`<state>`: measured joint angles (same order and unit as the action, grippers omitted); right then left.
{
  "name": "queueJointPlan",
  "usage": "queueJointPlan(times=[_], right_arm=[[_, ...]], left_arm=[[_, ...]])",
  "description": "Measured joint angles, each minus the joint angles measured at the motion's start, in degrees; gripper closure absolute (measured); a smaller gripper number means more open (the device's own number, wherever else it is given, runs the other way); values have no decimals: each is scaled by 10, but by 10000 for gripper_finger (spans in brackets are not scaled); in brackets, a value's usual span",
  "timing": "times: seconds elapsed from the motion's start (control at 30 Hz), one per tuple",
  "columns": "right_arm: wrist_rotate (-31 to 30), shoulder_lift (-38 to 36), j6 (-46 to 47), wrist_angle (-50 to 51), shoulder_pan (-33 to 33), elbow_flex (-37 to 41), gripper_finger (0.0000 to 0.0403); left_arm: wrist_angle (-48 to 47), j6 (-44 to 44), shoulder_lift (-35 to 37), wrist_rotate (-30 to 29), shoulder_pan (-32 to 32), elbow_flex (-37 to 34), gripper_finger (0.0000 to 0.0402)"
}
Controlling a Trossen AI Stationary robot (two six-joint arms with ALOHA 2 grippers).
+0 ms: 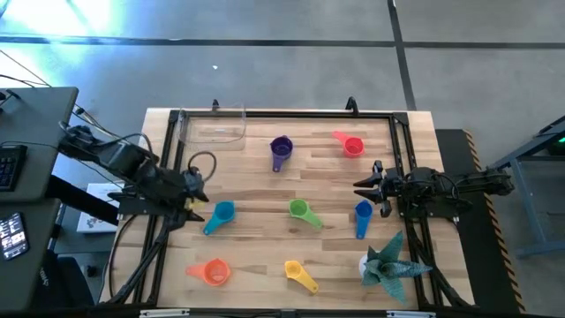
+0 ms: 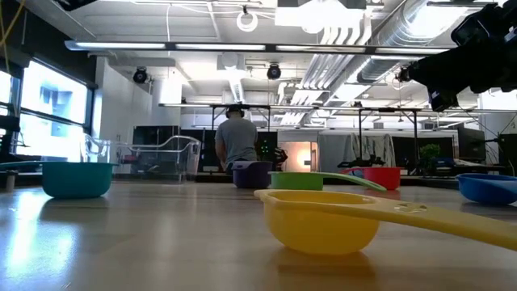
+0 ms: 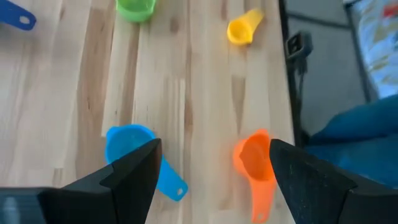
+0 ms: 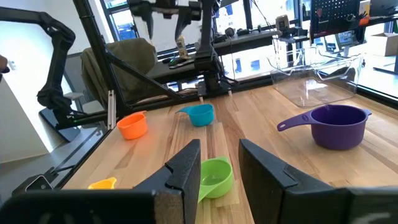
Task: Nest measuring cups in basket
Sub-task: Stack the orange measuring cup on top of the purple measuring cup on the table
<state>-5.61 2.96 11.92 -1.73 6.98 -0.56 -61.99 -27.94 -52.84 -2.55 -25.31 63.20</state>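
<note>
The left gripper [image 1: 196, 187] hangs open and empty near the light blue cup [image 1: 221, 213]; the right gripper [image 1: 371, 188], fingers parted, holds nothing beside the dark blue cup [image 1: 363, 212]. All seven cups seem to lie scattered on the table [image 1: 256, 256], outside the basket [image 1: 212, 126] at the far left corner.

1. The orange measuring cup [image 3: 255, 167] runs off the lower edge of the left wrist view, so its handle end is cut.
2. The dark blue measuring cup [image 3: 17, 17] shows only its handle tip at that view's corner.
3. In the low view the yellow measuring cup [image 2: 323, 218] loses its handle end past the right edge.
4. The dark blue cup's bowl [image 2: 489, 187] is cropped there too.
5. The yellow cup [image 4: 102, 183] is half hidden behind the right gripper [image 4: 219, 163] in its wrist view.
</note>
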Motion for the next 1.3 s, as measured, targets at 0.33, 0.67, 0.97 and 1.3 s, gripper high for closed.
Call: queueJointPlan(times=[0.33, 0.67, 0.97, 1.3], right_arm=[[0, 0, 0, 0, 0, 0, 302], [0, 0, 0, 0, 0, 0, 302], [0, 0, 0, 0, 0, 0, 302], [0, 0, 0, 0, 0, 0, 302]], left_arm=[[2, -54, -68, -21, -69, -25, 115], [64, -106, -145, -28, -113, -70, 115], [80, -126, -228, -42, -120, -71, 115], [151, -130, -310, -35, -122, -71, 115]])
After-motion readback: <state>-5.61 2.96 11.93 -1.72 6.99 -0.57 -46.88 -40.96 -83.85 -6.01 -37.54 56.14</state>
